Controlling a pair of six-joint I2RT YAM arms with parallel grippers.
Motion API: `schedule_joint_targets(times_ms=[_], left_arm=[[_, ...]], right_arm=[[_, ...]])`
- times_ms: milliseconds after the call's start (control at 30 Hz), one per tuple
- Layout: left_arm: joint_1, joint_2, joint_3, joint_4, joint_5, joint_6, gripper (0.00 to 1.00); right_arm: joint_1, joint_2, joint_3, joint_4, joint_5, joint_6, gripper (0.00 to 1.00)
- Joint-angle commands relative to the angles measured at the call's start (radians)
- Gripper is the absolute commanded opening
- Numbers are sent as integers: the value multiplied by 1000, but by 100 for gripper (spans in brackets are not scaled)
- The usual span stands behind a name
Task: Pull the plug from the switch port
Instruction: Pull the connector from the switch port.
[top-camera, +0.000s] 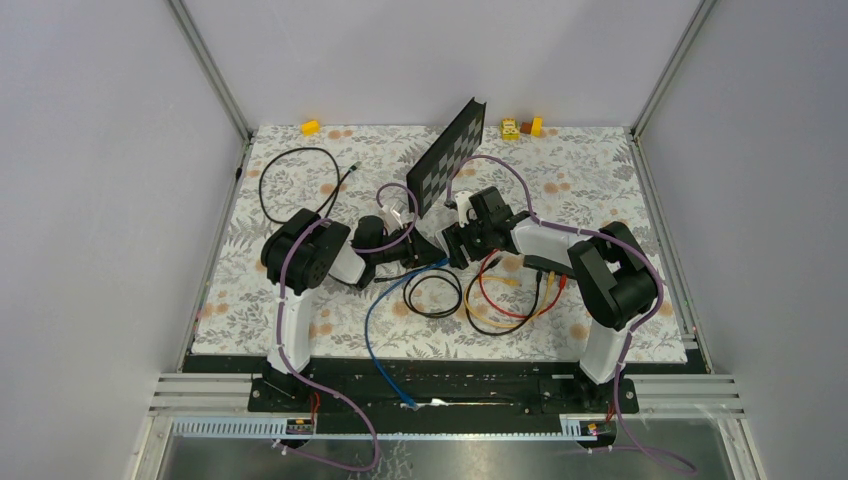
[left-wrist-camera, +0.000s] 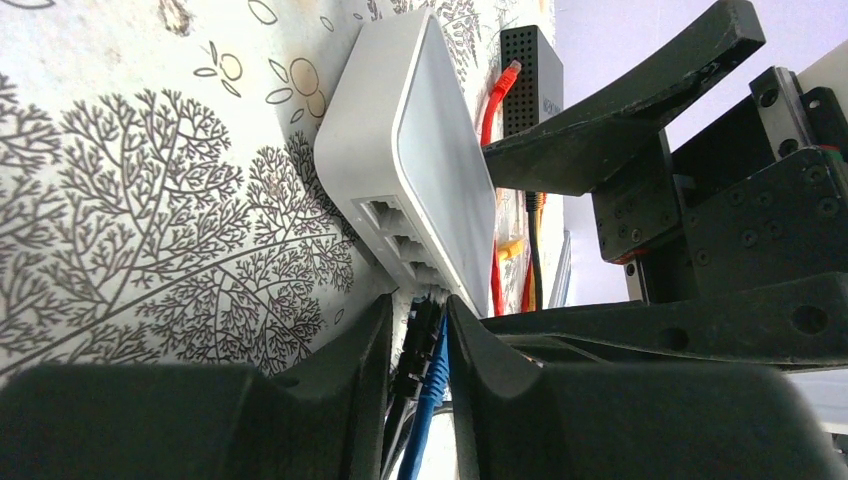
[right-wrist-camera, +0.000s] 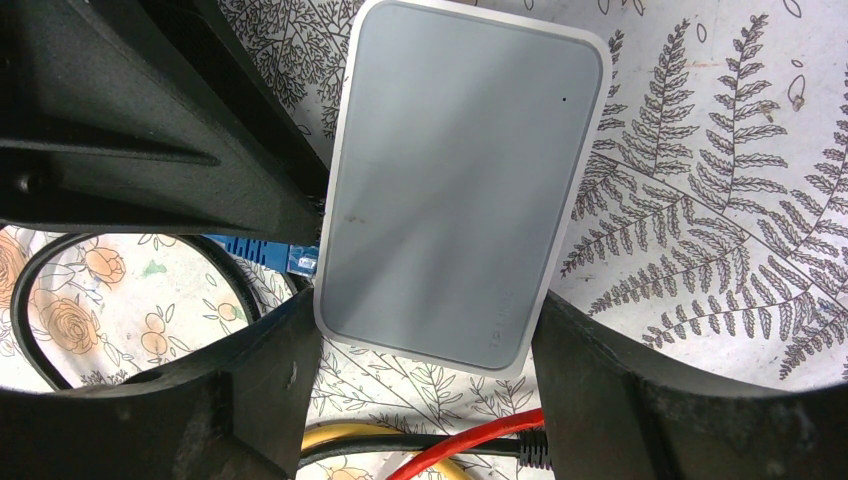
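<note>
Pale grey plastic forms the switch (right-wrist-camera: 460, 180), a flat rounded box lying on the fern-printed mat (right-wrist-camera: 720, 200) and filling the centre of the right wrist view. Its row of sockets runs along the narrow end shown mid-frame in the left wrist view. The plug (left-wrist-camera: 428, 335), on a black cable (left-wrist-camera: 425, 430), sits in the socket lowest in that frame. The left gripper (left-wrist-camera: 420, 335) is closing on the plug, one finger on each side, just below the socket mouth. The right gripper (right-wrist-camera: 425, 325) clamps the switch across its width, with both fingers against its long sides near the lower edge of the frame. A black vented box (left-wrist-camera: 530, 70) with red and orange leads lies beyond, at the upper right of the left wrist view. The step in hand appears to be the extraction itself. It is probably best done as a straight pull along the socket axis while the right gripper pins the box flat. Whether the latch tab is pressed cannot be seen, and a skewed pull could jam the plug or drag the switch.
</note>
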Motion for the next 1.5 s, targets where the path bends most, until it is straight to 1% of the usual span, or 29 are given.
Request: schedule_joint_targets(times_ms=[0,167,333,433,667,733,1000,1133,1233,1467], left_arm=[[-4,28,21,11,-1,30,27],[-4,32,32,12,-1,21,25],[-4,30,31,16,4,11,20],[-4,40,27,34,11,-7,16],[-4,49,23,54,21,-23,0],[-4,46,22,54,21,-21,0],[-3,38,27,19,21,0,0],[-3,41,33,17,9,-20,0],[-4,45,29,17,1,-43,0],[-4,44,14,39,17,-52,0]], right_arm=[[7,20,11,-4,-28,2,47],[6,23,13,-6,-29,-1,49],[7,37,25,-19,-7,-5,57],[7,45,28,-25,8,-4,62],[7,48,32,-34,51,1,72],[6,50,36,-39,60,2,74],[7,46,47,-62,84,-17,73],[6,45,49,-63,46,15,73],[7,44,51,-62,16,51,70],[5,30,42,-51,103,-4,59]])
